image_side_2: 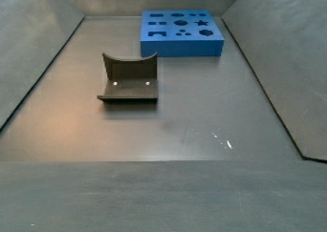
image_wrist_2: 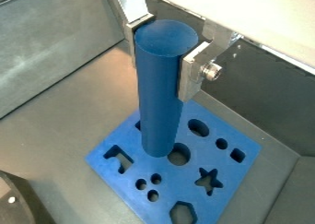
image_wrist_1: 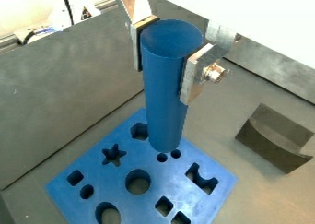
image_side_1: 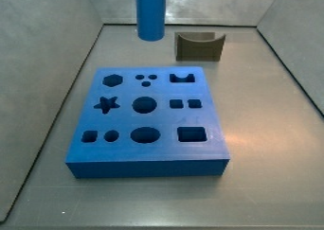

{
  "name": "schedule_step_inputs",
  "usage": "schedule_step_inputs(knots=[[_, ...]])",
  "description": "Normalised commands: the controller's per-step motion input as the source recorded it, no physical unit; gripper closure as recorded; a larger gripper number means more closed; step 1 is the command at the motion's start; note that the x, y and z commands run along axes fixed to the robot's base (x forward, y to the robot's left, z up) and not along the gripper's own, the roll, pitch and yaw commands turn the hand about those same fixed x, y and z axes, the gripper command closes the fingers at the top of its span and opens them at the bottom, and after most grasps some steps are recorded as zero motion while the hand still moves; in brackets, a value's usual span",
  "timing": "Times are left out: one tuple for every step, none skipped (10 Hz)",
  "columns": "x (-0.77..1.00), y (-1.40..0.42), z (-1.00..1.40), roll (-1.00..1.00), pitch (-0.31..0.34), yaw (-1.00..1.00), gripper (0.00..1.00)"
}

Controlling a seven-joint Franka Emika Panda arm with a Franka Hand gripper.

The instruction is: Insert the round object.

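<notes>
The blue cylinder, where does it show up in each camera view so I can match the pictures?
Wrist view: blue cylinder upright at centre, clamped in the gripper.
Wrist view: cylinder upright at centre, above the board.
Side view: cylinder's lower part at the top edge, gripper out of frame.
Side view: not in it.
Shared landmark: the blue shape board.

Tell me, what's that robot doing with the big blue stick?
The robot's pincer is holding a blue round peg upright, with a silver finger pressed on each side. In both wrist views the peg hangs above the blue block full of shaped holes. It is not in a hole yet. The dark fixture stands on the floor apart from the block.
</notes>
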Motion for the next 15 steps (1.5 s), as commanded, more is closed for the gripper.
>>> schedule_step_inputs(knots=[[0.0,0.01,0.0,0.0,0.036,0.0,1.0],[0.0,-0.01,-0.24,0.0,-0.03,0.0,1.0],[-0.08,-0.34,-1.0,0.0,-0.059,0.0,1.0],[-0.08,-0.45,-1.0,0.02,-0.011,-0.01,1.0],[-0.05,-0.5,-1.0,0.0,-0.001,-0.01,1.0],[0.0,-0.35,-1.0,-0.01,-0.043,-0.02,1.0],[0.0,0.0,-0.4,-0.35,-0.161,-0.02,1.0],[0.0,0.0,-0.29,-0.4,-0.19,0.0,1.0],[0.0,0.17,-0.49,-0.31,-0.167,0.0,1.0],[0.0,0.0,-0.47,-0.04,-0.106,0.0,1.0],[0.0,0.0,-0.26,0.09,0.0,-0.05,1.0],[-0.01,0.02,-0.29,0.15,0.0,-0.03,1.0],[0.0,0.0,-0.38,0.13,0.0,-0.02,1.0],[-0.09,0.15,-0.34,0.15,0.0,0.0,1.0],[-0.05,0.05,-0.41,0.09,-0.007,0.0,1.0]])
